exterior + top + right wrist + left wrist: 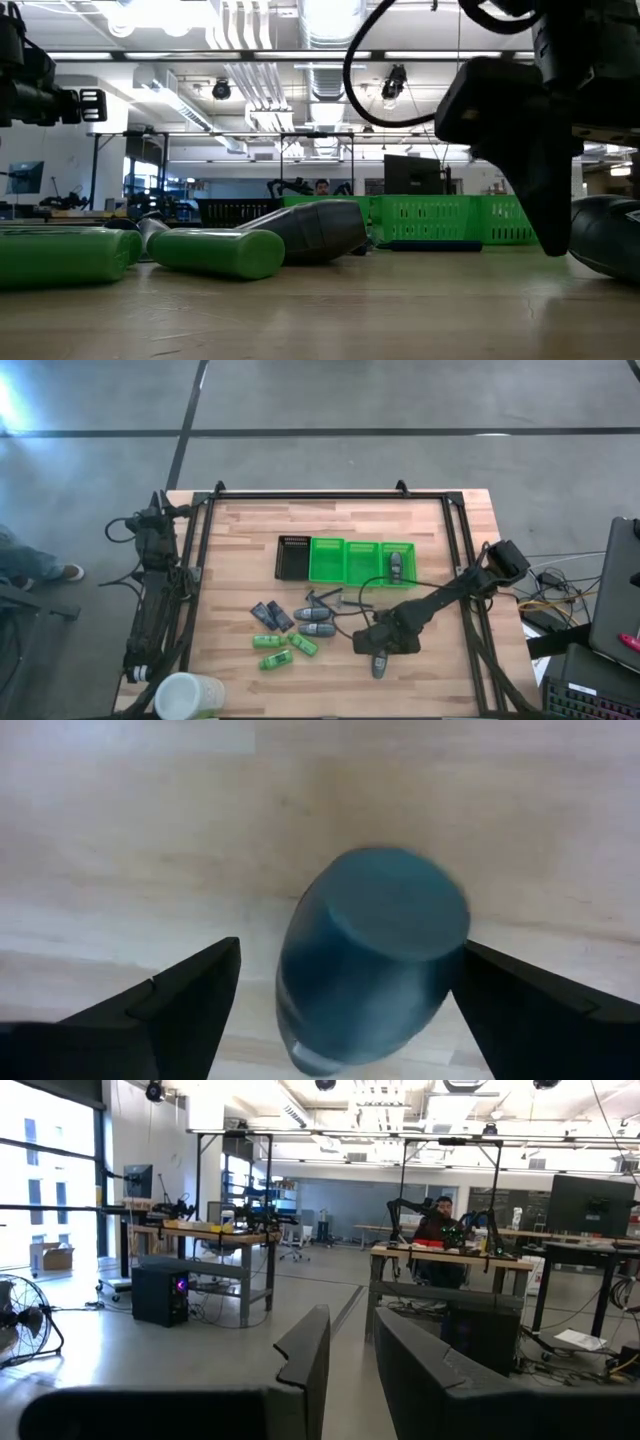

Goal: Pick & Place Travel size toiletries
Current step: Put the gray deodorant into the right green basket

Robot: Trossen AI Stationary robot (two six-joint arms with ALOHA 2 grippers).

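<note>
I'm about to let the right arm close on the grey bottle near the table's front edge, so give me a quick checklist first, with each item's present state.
1. Right gripper open: ok.
2. Grey bottle between its fingers: ok, one finger on each side.
3. Bottle free of neighbours: ok, it lies alone.
4. Fingers low enough for a firm grip: ok.
5. Green tray has room: ok, one bottle inside.
6. Left arm out of the way: ok, parked beside the table's left edge.

light: bright overhead | glare: top-left | blur: wrist close-up, perhaps motion
</note>
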